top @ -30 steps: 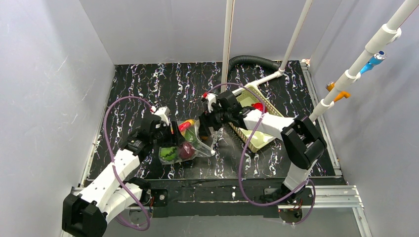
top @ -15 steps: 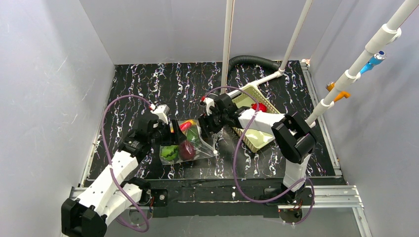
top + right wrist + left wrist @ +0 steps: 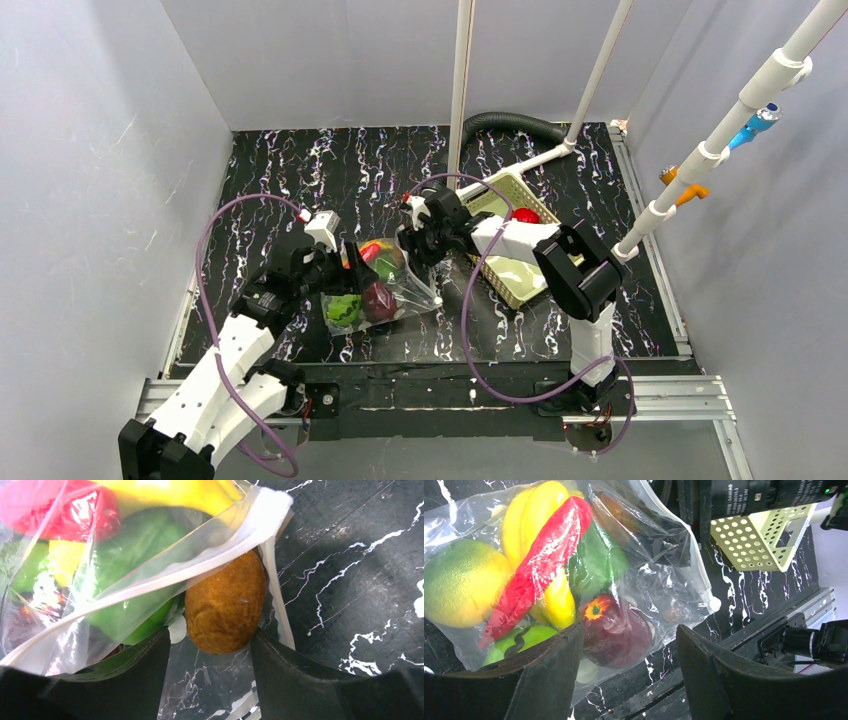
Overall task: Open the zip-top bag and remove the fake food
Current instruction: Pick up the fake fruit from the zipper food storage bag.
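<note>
The zip-top bag [image 3: 385, 290] lies on the black marbled table between my two grippers. In the left wrist view the zip-top bag [image 3: 634, 575] holds the fake food: a yellow banana [image 3: 536, 510], a red chili [image 3: 541, 565], a dark red round fruit [image 3: 616, 637] and green pieces [image 3: 596, 562]. My left gripper [image 3: 629, 647] is open, its jaws well above the bag. My right gripper [image 3: 210, 645] is open at the bag's white zip rim [image 3: 200, 560], with a brown oval piece [image 3: 225, 602] between its fingertips.
A pale green slotted basket [image 3: 503, 275] stands right of the bag, with a red piece [image 3: 522, 215] in it. It also shows in the left wrist view [image 3: 756, 537]. A grey hose [image 3: 510, 124] and white pipes stand at the back. The table's front rail [image 3: 430, 385] is close below.
My right gripper has moved down, closer onto the bag's mouth, and its elbow has swung left. My left arm shifted slightly up. The bag has bunched up a little.
</note>
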